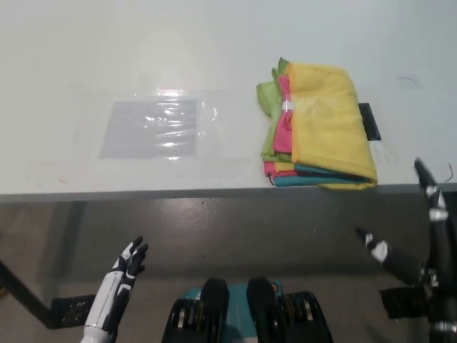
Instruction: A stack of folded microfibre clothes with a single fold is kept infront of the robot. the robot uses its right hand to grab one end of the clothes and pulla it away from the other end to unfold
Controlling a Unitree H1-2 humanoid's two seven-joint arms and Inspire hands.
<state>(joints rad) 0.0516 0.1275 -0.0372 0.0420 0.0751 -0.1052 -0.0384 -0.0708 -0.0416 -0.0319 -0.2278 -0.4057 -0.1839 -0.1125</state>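
Surface (pixel 214 43): white, carrying folded cloth stack (pixel 321 128) ahead of the right hand (pixel 421 257).
Right hand: fingers (pixel 378 250) spread, empty.
Left hand (pixel 118 286): low, fingers apart.

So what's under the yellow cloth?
Under the yellow cloth lie folded pink, green and teal cloths; only their edges show. A black patch shows on its right. The rest is covered.
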